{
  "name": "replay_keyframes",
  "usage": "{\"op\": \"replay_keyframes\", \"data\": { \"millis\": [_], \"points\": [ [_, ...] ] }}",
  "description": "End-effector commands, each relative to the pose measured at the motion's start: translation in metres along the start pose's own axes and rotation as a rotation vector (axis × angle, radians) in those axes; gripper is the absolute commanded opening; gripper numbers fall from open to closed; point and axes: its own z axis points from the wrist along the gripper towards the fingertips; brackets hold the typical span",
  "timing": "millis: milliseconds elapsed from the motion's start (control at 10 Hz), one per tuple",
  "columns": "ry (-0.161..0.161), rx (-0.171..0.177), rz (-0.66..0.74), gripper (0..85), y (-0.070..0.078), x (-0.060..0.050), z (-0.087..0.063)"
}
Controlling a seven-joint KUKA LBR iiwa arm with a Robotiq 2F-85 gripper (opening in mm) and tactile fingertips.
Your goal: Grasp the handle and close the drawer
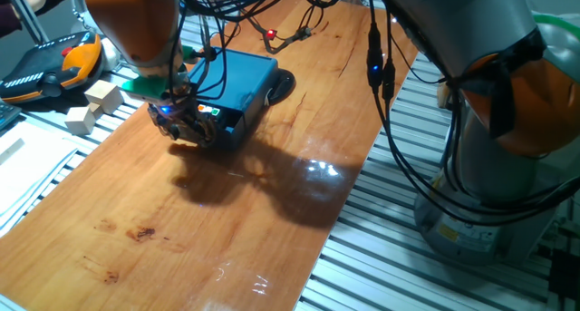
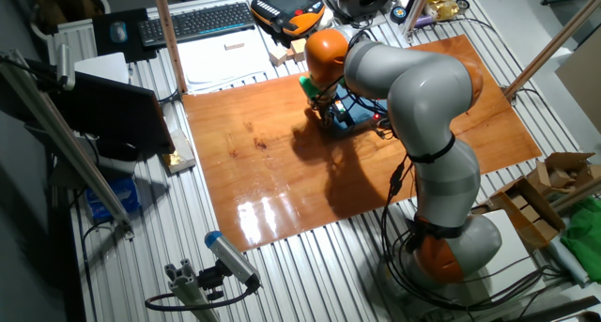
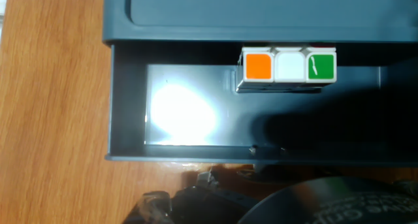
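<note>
While the pincer [image 1: 186, 130] hangs low over the front of the blue box [image 1: 237, 80], the drawer [image 3: 130, 129] sits pulled out right under it. In the hand view the drawer is a shallow dark tray with thin straight walls and a flat, shiny floor that throws back a bright patch of light. Its front wall runs just ahead of the pincer's black parts at the bottom of that view. The handle cannot be made out for sure; only a small bump shows at the middle of the front wall, half hidden in shadow. How far the pincer is open cannot be told, and nothing can be seen in its grip.

One puzzle cube [image 3: 288, 68] lies inside the drawer, at the back, touching the box's edge. Three of its squares show: one orange, one white, one green.

One box, one drawer and one cube are in view. Off to one side of the pincer, past the table edge, sit two pale wooden blocks [image 1: 94, 106]. The table [image 1: 227, 220] is smooth brown wood with a glossy shine.
</note>
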Motion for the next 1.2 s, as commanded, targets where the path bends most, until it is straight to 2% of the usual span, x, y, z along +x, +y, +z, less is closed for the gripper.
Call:
{"op": "replay_keyframes", "data": {
  "millis": [0,700,800,900,1100],
  "points": [
    [-0.002,0.001,0.002,71.0,-0.0002,-0.0001,0.0002],
    [-0.011,0.005,-0.009,62.7,-0.0004,-0.003,-0.0005],
    [-0.008,0.005,-0.012,59.0,-0.0005,-0.0031,-0.0001],
    [-0.008,0.005,-0.017,42.3,-0.0005,-0.0031,0.0002],
    [-0.001,0.005,-0.032,3.7,-0.0009,-0.0034,0.0003]
  ]
}}
